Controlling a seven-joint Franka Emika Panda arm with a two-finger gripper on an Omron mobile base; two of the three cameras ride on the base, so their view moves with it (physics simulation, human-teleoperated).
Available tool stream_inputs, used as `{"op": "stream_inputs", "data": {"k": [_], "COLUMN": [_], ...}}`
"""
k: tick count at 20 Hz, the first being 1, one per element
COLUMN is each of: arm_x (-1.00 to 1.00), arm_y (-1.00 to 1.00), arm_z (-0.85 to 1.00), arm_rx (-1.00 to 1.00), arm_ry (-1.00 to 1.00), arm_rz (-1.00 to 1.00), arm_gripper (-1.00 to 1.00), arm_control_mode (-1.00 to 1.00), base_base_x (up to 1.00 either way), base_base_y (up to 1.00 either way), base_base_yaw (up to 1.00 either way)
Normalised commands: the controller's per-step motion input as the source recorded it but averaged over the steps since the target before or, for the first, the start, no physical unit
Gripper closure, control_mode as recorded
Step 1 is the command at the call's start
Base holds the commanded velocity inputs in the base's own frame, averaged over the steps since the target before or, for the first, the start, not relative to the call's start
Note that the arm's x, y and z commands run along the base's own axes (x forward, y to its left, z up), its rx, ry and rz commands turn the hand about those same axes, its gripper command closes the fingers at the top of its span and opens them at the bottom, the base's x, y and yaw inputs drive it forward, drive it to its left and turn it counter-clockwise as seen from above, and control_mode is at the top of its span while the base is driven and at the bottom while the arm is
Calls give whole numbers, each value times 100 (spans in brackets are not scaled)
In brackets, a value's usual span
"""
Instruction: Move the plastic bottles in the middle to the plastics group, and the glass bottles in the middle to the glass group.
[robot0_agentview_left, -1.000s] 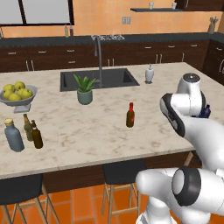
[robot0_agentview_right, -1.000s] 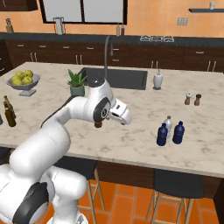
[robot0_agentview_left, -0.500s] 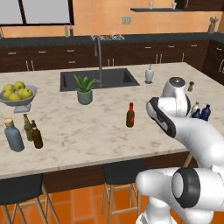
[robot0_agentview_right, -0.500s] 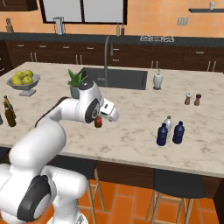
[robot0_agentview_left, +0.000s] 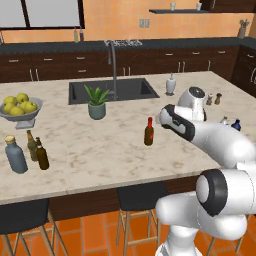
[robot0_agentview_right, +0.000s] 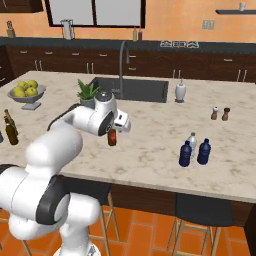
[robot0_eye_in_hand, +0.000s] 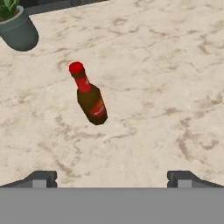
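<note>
1. While the arm reached out over the marble surface (robot0_agentview_left: 90, 150), its gripper (robot0_eye_in_hand: 111, 177) hung above the red-capped brown bottle (robot0_eye_in_hand: 89, 95), empty, with the fingers (robot0_eye_in_hand: 41, 178) spread wide apart and nothing between them.
2. That red-capped bottle stood upright by itself in the middle of the surface (robot0_agentview_left: 148, 132), well apart from either group; in the right base view it sat just beside the hand, partly hidden by it (robot0_agentview_right: 112, 137).
3. The potted plant (robot0_agentview_left: 96, 102) stood beyond the bottle, near the sink (robot0_agentview_left: 112, 90) (in the hand view a bit of its pot showed in the top left corner).
4. At the left end of the surface was the glass group: the grey-blue bottle with the cork stopper (robot0_agentview_left: 15, 155), the thin olive-green bottle (robot0_agentview_left: 31, 146) and, just beside that one, the plain dark brown bottle (robot0_agentview_left: 42, 155).
5. A grey bowl of lemons (robot0_agentview_left: 19, 107) sat behind that group.
6. At the right end stood the plastics group: the pale clear bottle (robot0_agentview_right: 192, 143) with two dark blue bottles close in front of it, one (robot0_agentview_right: 185, 154) to the left and one (robot0_agentview_right: 203, 152) to the right.
7. A white soap dispenser (robot0_agentview_right: 180, 92) stood by the sink, and two small shakers (robot0_agentview_right: 220, 113) stood farther right.
</note>
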Motion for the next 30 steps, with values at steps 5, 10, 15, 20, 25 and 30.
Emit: {"op": "stream_inputs", "data": {"k": [5,10,15,20,25,30], "arm_x": [49,45,25,39,31,23], "arm_y": [24,22,13,18,1,0], "arm_z": [-21,-6,-14,-29,-18,-20], "arm_rx": [4,2,0,0,0,0], "arm_ry": [0,0,0,0,0,0], "arm_rz": [28,22,10,4,1,0], "arm_gripper": [-100,-100,-100,-100,-100,-100], "arm_control_mode": [-100,-100,-100,-100,-100,-100], "base_base_x": [0,0,0,0,0,0], "base_base_y": [0,0,0,0,0,0], "base_base_yaw": [0,0,0,0,0,0]}}
